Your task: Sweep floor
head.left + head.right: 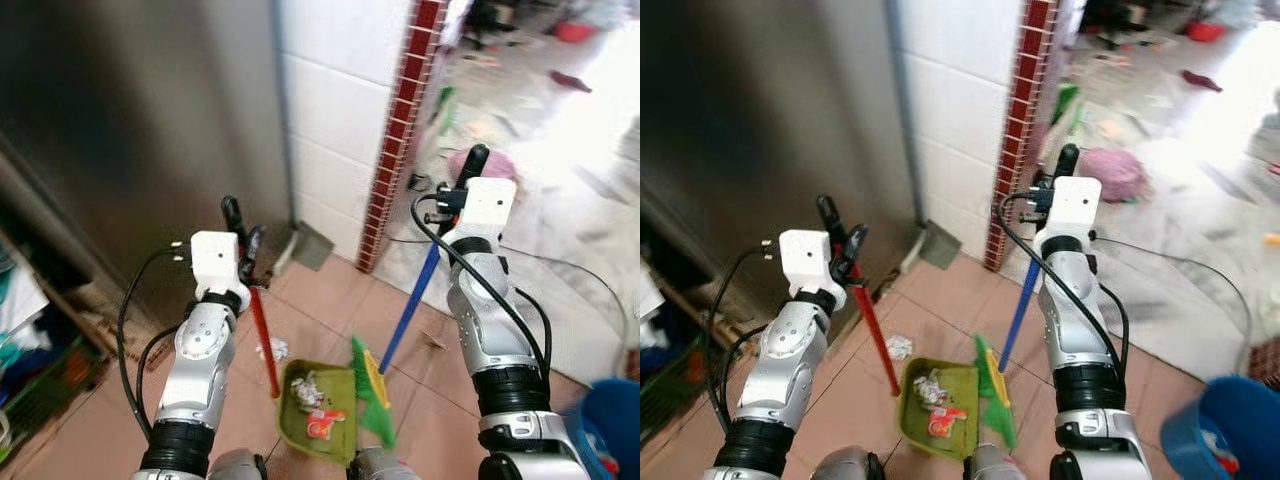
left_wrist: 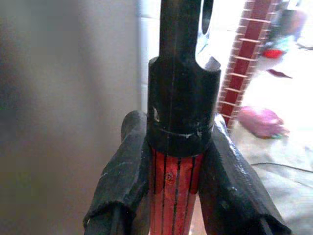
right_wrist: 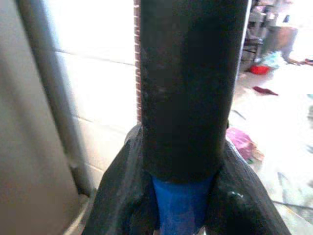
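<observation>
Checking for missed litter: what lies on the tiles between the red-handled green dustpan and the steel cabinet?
A crumpled white paper scrap lies on the tiles left of the green dustpan, seen in both eye views.

Green dustpan [image 1: 320, 415] on red handle [image 1: 264, 340], clamped in left pincer [image 1: 243, 243], resting on tiled floor [image 1: 330, 300] below it, holding scraps. Green broom [image 1: 372, 393] on blue handle [image 1: 408, 310], clamped in right pincer [image 1: 470, 165], bristles touching dustpan edge.

Red-handled green dustpan [image 1: 318, 412], blue-handled green broom [image 1: 372, 392], terracotta floor tiles [image 1: 330, 300].
</observation>
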Robot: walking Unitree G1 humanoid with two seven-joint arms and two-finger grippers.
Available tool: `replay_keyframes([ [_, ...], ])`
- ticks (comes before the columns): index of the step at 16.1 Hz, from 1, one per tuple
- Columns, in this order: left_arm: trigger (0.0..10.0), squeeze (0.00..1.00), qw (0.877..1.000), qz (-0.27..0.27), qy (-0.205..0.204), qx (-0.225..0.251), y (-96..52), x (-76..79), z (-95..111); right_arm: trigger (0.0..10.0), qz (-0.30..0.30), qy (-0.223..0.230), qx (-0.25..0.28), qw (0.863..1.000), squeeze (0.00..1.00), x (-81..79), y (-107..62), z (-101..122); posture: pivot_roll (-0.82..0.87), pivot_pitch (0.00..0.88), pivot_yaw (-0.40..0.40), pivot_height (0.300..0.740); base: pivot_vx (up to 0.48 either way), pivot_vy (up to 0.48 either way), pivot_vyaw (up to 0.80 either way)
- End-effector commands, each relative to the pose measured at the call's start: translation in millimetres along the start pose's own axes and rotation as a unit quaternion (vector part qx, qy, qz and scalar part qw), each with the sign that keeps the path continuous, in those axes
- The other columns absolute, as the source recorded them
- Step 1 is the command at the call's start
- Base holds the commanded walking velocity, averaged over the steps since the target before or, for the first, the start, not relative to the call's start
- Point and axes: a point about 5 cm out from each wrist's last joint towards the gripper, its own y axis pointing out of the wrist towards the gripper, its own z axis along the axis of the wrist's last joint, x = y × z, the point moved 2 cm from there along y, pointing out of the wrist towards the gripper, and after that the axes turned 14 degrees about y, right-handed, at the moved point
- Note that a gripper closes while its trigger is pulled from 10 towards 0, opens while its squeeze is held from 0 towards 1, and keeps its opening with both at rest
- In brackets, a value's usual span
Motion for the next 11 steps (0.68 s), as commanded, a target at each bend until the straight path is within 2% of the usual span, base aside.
replay_keyframes([
  [1, 10.0, 0.0, 1.0, 0.0, -0.006, 0.016, 1.5, -0.9, 10.8, 10.0, 0.001, 0.003, 0.01, 1.0, 0.0, -3.2, 3.9, 5.4, -0.06, 0.0, 0.038, 0.74, 0.0, 0.0, -0.8],
  [4, 10.0, 0.0, 1.0, 0.001, -0.013, 0.017, 4.0, -1.5, 15.5, 10.0, 0.005, 0.006, 0.005, 1.0, 0.0, -6.0, 4.2, 3.3, -0.06, 0.0, 0.036, 0.74, 0.0, 0.0, -0.8],
  [11, 10.0, 0.0, 0.999, -0.019, -0.016, 0.025, 6.1, 8.2, 22.9, 10.0, 0.003, 0.001, -0.004, 1.0, 0.0, -3.4, 6.6, 0.7, -0.07, 0.0, 0.025, 0.74, 0.0, 0.0, 0.0],
])
